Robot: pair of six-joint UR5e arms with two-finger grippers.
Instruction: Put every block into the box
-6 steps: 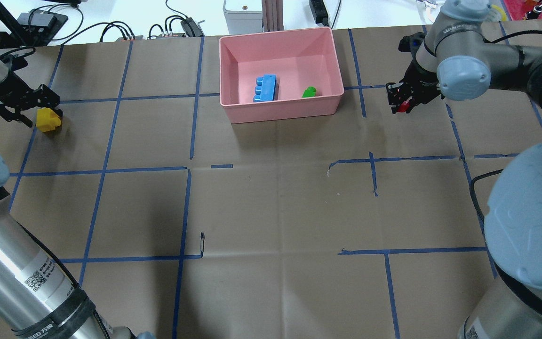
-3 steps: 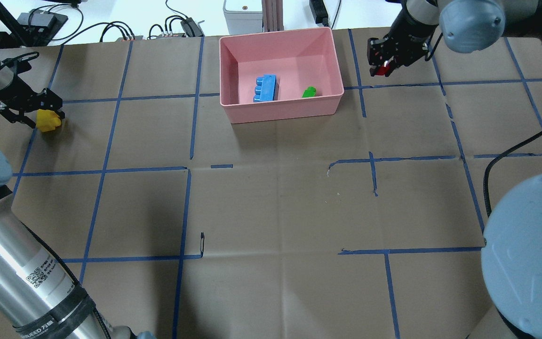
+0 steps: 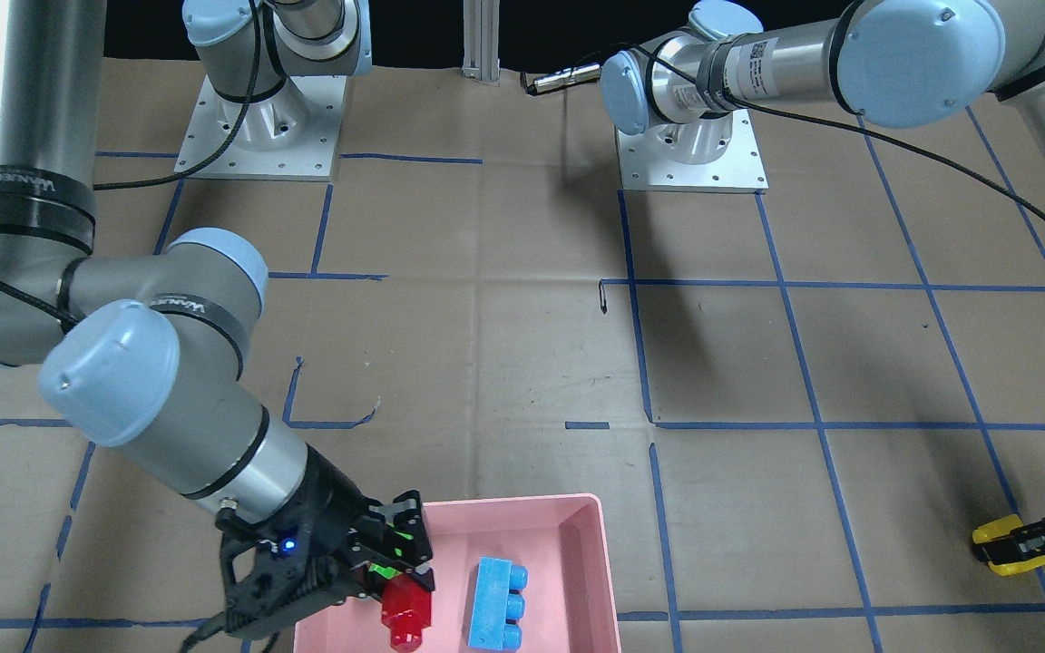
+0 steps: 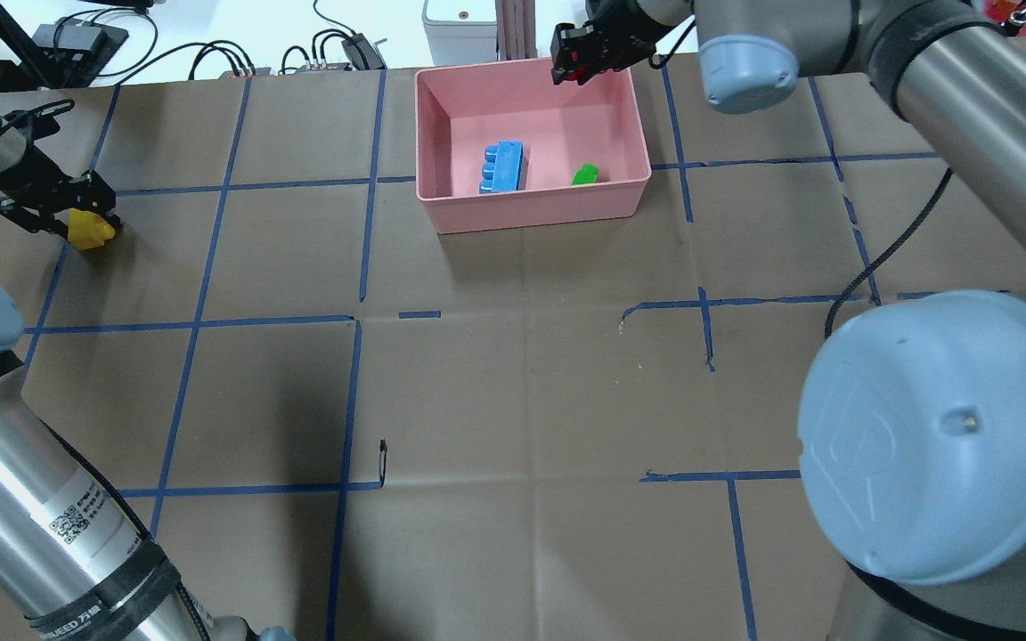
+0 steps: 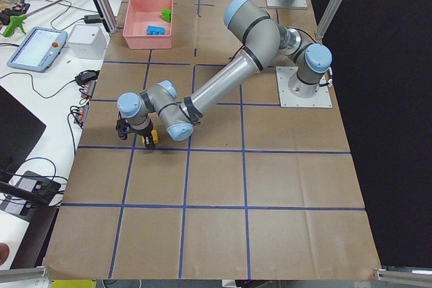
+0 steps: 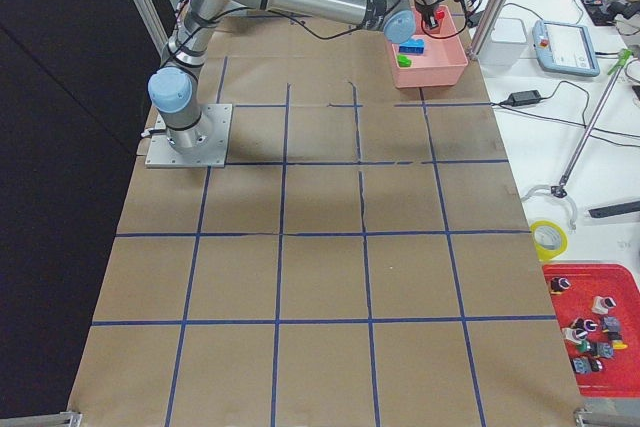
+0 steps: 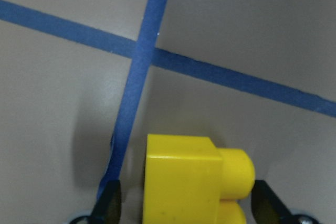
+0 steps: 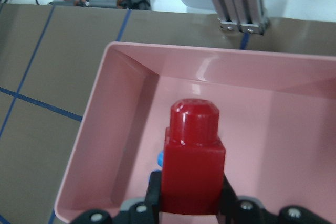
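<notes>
The pink box point(image 4: 531, 214) stands at the far middle of the table, with the light-blue brick point(image 4: 502, 166) and the green brick point(image 4: 585, 174) lying inside. My right gripper point(image 4: 577, 64) is shut on the red brick point(image 8: 193, 156) and holds it upright above the box's far right corner; the brick also shows in the front-facing view point(image 3: 406, 612). My left gripper point(image 4: 77, 218) is open and low at the far left, its fingers point(image 7: 107, 205) straddling the yellow brick point(image 7: 191, 182) on the table, with a gap on one side.
Blue tape lines grid the brown paper table. Cables and power adapters point(image 4: 335, 49), a white device point(image 4: 460, 27) and an aluminium post point(image 4: 513, 27) lie just beyond the far edge behind the box. My right arm's elbow point(image 4: 940, 436) fills the near right.
My right gripper has carried the red brick up and left, from the table right of the box to over its far right corner. My left gripper has closed in slightly on the yellow brick.
</notes>
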